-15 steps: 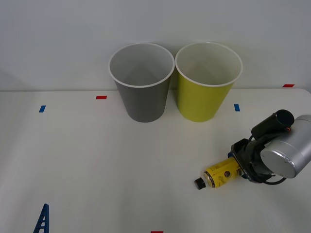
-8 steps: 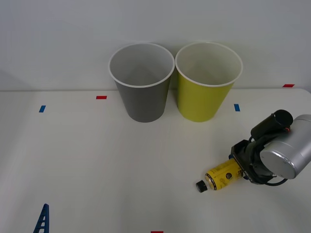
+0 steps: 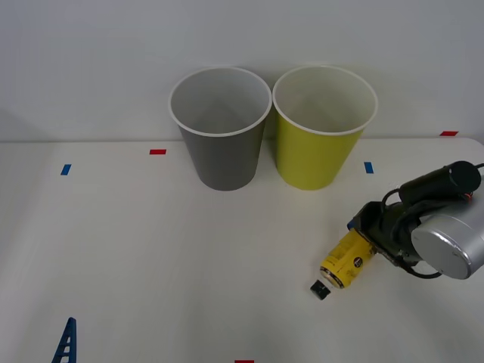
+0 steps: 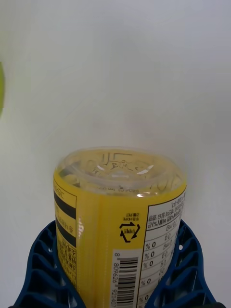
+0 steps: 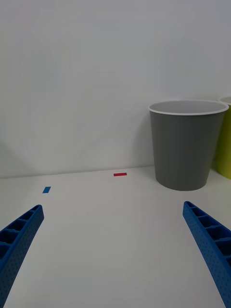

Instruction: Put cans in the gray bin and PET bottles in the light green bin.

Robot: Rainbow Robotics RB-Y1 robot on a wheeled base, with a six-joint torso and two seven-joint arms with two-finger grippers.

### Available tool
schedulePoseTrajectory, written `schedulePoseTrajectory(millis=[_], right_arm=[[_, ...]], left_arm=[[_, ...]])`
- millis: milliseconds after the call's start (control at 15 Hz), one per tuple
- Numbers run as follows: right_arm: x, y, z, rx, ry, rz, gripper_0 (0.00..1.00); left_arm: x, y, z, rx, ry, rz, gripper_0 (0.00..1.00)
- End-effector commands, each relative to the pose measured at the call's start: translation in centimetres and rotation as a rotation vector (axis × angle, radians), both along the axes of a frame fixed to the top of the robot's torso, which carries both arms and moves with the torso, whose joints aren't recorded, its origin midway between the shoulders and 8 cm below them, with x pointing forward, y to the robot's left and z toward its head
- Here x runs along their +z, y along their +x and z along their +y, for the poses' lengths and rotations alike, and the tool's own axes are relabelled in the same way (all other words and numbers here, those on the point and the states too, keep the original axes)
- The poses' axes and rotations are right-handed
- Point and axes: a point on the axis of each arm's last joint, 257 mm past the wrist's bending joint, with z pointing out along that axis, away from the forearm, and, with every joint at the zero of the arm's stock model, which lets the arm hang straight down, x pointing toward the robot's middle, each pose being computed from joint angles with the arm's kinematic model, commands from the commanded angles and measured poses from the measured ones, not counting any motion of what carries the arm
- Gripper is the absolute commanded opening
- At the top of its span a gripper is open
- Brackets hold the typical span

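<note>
My right gripper (image 3: 369, 243) is shut on the PET bottle (image 3: 344, 261), a small yellow bottle with black and white print, over the table's right front. The bottle tilts steeply, its black cap (image 3: 319, 288) pointing down close to the table. In the right wrist view the bottle (image 4: 118, 216) sits between my blue fingers (image 4: 43, 260). The gray bin (image 3: 221, 155) and the light green bin (image 3: 311, 155) stand upright side by side at the back, well beyond the bottle. My left gripper (image 5: 111, 207) is open high at the front left, with the gray bin (image 5: 184, 147) ahead of it.
Small red and blue tape marks (image 3: 157, 151) lie along the back of the white table (image 3: 151, 242), near the wall. Open table surface spreads between the bottle and the bins. The tip of one left finger (image 3: 66, 342) shows at the front edge.
The right gripper has lifted and turned, so the bottle has gone from lying nearly flat to a steep tilt with its cap down. The left arm has not moved.
</note>
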Motion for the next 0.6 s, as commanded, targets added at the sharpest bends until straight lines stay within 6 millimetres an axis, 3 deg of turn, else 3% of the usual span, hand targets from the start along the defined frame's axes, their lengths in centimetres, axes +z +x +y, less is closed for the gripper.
schedulePoseTrajectory(millis=[67, 333, 600], right_arm=[[3.9, 0.5, -1.1, 0.139, -0.096, -0.13, 0.0], [7.3, 0.9, -2.6, 0.254, -0.239, -0.261, 0.0], [9.4, 0.6, -4.5, 0.366, -0.46, -0.332, 0.0]], left_arm=[[0.0, 0.0, 0.0, 0.0, 0.0, 0.0, 1.0], [0.0, 0.0, 0.0, 0.0, 0.0, 0.0, 1.0], [0.0, 0.0, 0.0, 0.0, 0.0, 0.0, 1.0]])
